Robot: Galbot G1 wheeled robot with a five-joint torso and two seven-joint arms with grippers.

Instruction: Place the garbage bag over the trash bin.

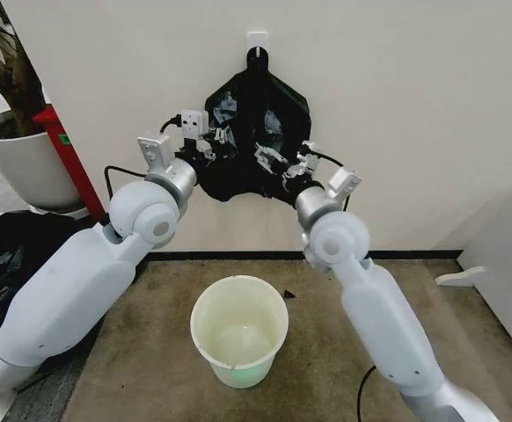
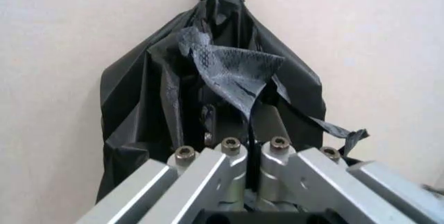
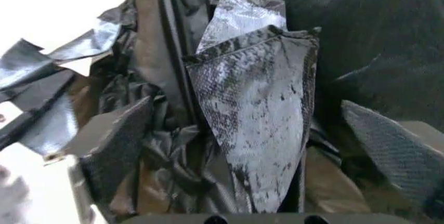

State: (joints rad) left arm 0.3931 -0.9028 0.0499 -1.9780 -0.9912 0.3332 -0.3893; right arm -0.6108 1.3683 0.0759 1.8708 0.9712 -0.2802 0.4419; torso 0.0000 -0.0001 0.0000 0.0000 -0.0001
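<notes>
We have both grippers up at the bag (image 1: 254, 141) hanging from the wall hook (image 1: 257, 40) — left gripper (image 1: 210, 145) pinched shut on it, right gripper (image 1: 269, 160) open around a fold — the bin (image 1: 239, 330) on the floor straight below.

light: bright, even | shadows: soft | glare: sheen on black plastic (image 3: 257, 130) | blur: right wrist foreground soft

The brown carpeted floor (image 1: 150, 352) carries the trash bin (image 1: 238, 330) (upright, near the wall).
</notes>
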